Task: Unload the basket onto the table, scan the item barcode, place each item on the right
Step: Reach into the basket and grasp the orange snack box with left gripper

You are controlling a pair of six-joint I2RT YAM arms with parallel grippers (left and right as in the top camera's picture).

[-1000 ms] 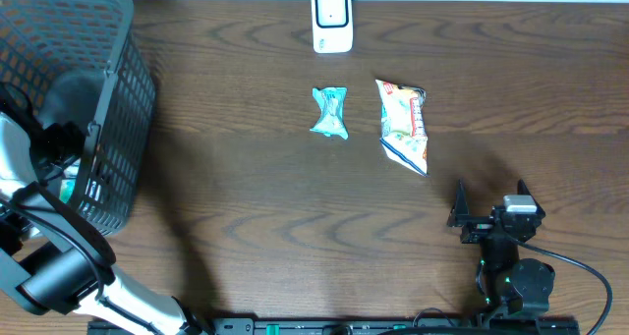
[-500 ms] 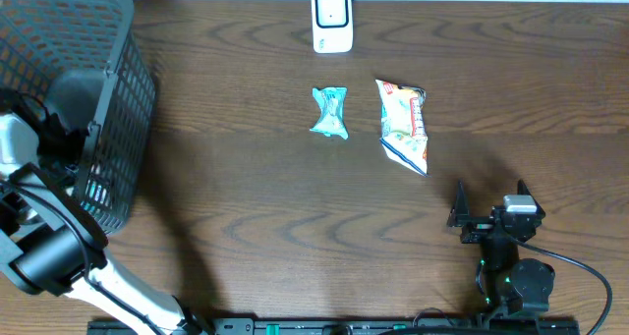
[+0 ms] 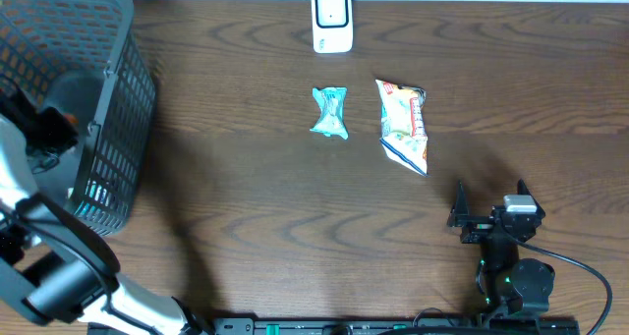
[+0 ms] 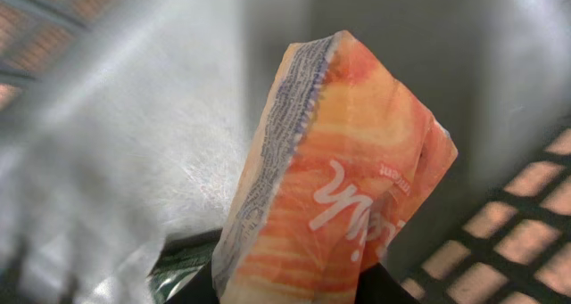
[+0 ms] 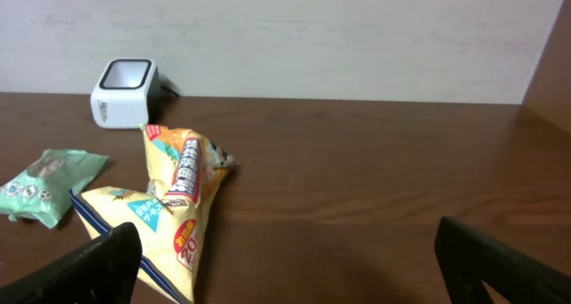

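I see left gripper (image 3: 51, 129) inside basket (image 3: 123, 119), clamped on orange packet (image 4: 339, 179); right gripper (image 3: 489, 194) wide open above table (image 3: 246, 207).

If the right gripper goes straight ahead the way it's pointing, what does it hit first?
Probably nothing: the right gripper faces bare brown wooden table. The yellow crinkled snack packet lies just left of its path, though depth is unclear.

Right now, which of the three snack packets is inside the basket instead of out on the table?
The orange packet, down inside the basket. The teal packet and the yellow packet lie out on the table near the white scanner.
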